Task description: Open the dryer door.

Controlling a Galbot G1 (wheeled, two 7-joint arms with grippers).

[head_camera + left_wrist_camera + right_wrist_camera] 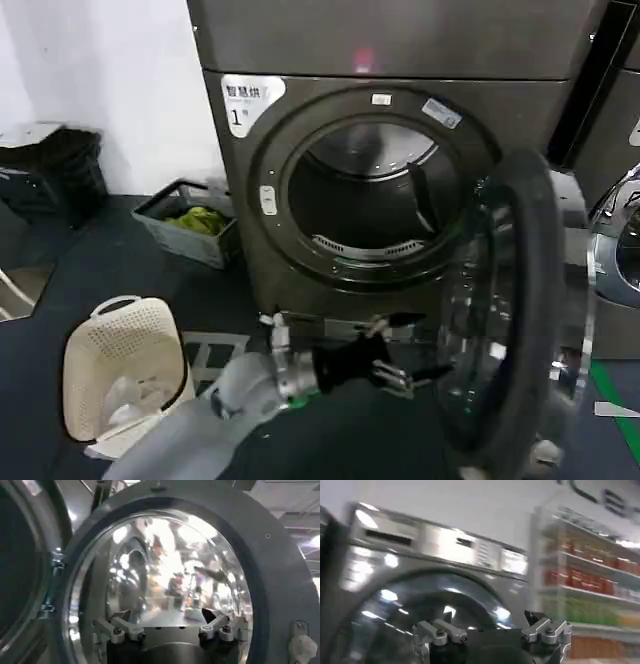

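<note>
The left arm reaches forward and low, its left gripper (pixel 405 350) level with fingers spread. The right gripper (pixel 492 632) likewise has fingers apart.

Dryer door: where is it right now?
In the head view the dryer door stands swung open at right of the drum opening, with the left gripper beside its inner face.
</note>
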